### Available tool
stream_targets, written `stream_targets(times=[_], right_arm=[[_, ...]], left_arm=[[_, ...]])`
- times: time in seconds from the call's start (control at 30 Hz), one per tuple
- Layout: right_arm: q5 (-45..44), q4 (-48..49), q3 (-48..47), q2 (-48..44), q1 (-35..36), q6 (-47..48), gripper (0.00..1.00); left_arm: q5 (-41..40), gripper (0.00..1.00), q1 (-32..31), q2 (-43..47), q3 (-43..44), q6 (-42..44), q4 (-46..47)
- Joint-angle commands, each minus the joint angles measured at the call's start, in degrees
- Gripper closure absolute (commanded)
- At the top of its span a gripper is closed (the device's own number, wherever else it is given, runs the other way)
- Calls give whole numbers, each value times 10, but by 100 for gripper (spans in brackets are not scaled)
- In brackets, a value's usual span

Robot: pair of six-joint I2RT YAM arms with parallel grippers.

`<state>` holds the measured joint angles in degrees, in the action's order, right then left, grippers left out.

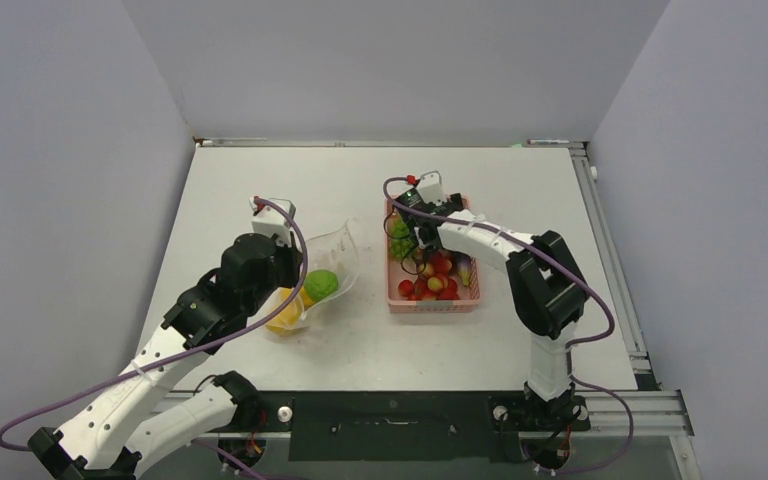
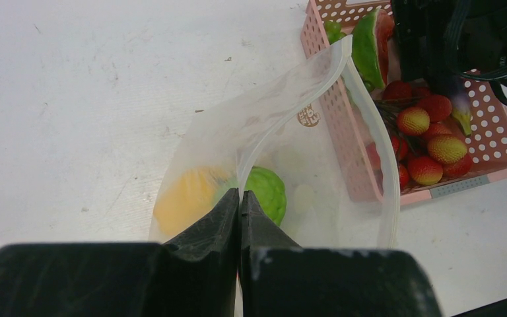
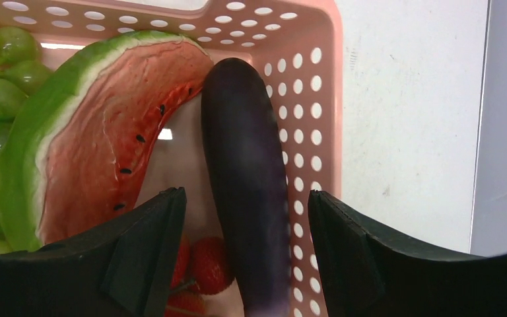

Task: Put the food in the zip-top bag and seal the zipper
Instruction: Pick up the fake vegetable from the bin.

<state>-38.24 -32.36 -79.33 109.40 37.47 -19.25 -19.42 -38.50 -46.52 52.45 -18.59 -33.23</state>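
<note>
Right under my right gripper (image 3: pixel 245 198), the eggplant (image 3: pixel 241 165) lies between the parted fingers and touches neither. Its long axis runs straight away from the wrist. The pink basket (image 3: pixel 304 99) wall is to its right and a watermelon slice (image 3: pixel 105 132) to its left, so closing should pinch it across its width. Farther left, my left gripper (image 2: pixel 239 198) is clamped on the zip-top bag (image 2: pixel 270 125) rim.

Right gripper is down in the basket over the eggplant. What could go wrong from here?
1. The right gripper stands open astride the eggplant, which lies against the watermelon slice. Closing may nudge or pinch the slice too.
2. The left gripper pinches the zip-top bag at only one spot of its rim, so the long eggplant may catch on the narrow mouth.
</note>
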Motion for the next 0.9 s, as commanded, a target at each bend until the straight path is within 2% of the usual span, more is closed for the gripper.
stream_targets(times=[0.0, 0.27, 0.53, 0.67, 0.87], right_arm=[[1, 9, -36, 24, -10, 19, 32], [8, 12, -49, 64, -22, 29, 33], [-25, 17, -46, 81, -25, 33, 35], [-28, 26, -43, 81, -26, 34, 44], [-28, 28, -45, 74, -27, 30, 66]], left_arm=[[6, 100, 4, 1, 25, 4, 20], [6, 100, 4, 1, 25, 5, 20], [4, 100, 4, 0, 25, 5, 19], [3, 100, 4, 0, 25, 5, 20], [3, 100, 4, 1, 26, 5, 18]])
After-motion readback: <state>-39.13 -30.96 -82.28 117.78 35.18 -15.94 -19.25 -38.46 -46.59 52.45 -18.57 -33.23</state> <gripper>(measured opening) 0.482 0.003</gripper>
